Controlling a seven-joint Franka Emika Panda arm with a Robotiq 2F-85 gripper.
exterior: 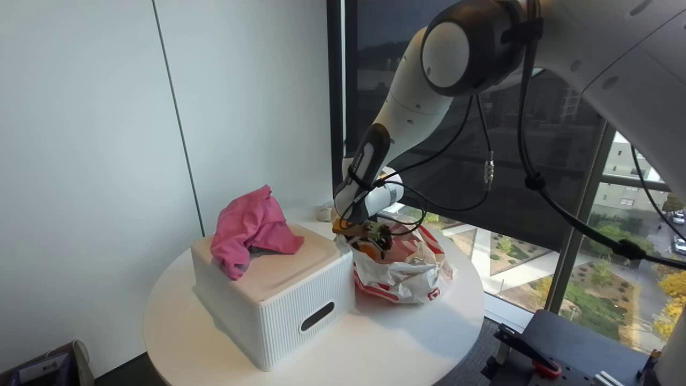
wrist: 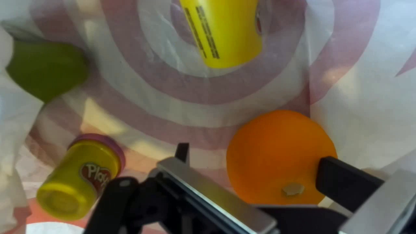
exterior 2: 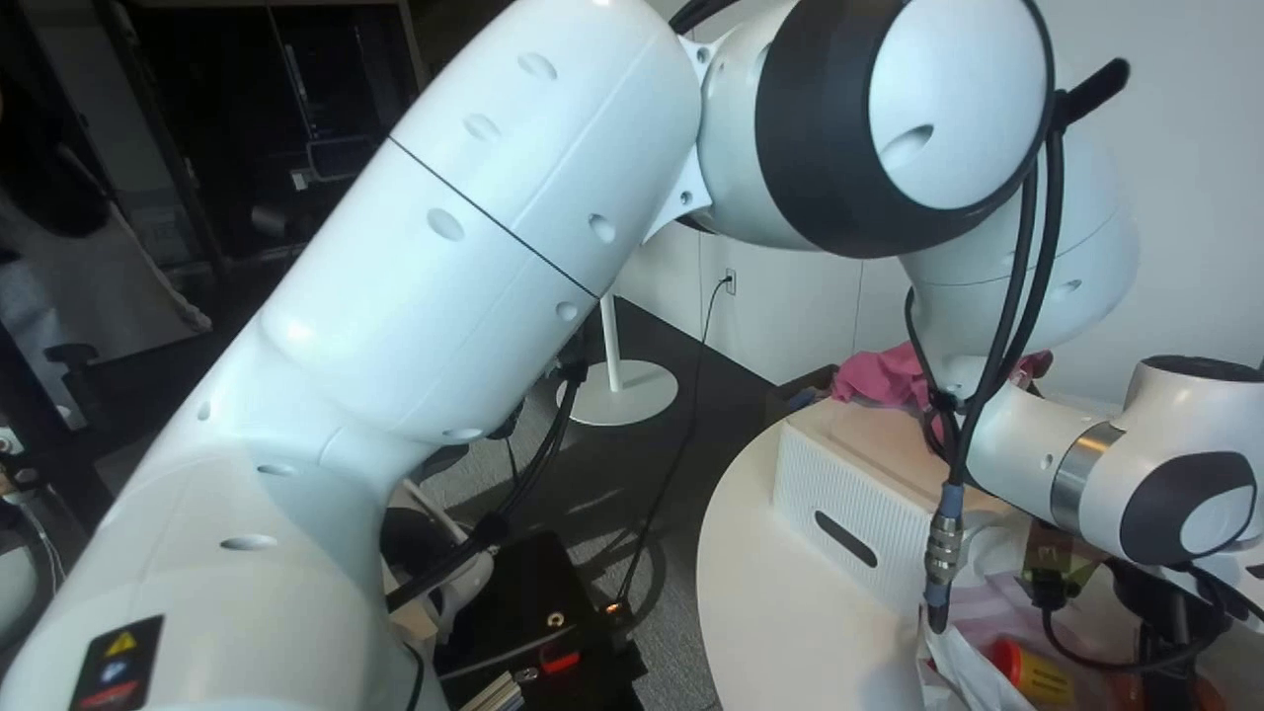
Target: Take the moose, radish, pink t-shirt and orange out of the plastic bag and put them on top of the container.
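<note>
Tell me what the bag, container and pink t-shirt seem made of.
Bag: thin, slightly shiny film, probably plastic, given its crinkles and glints.
Container: likely rigid matte plastic, given its even ribbing and rounded edges.
Pink t-shirt: soft matte cloth, draped in folds; fibre unclear.

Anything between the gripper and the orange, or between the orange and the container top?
Nothing visible blocks the open gripper from the orange. Between orange and container stands the wall of the plastic bag; the pink t-shirt partly covers the container's top.

Yellow tubs [wrist: 73, 182] lie apart — one purple-lidded
</note>
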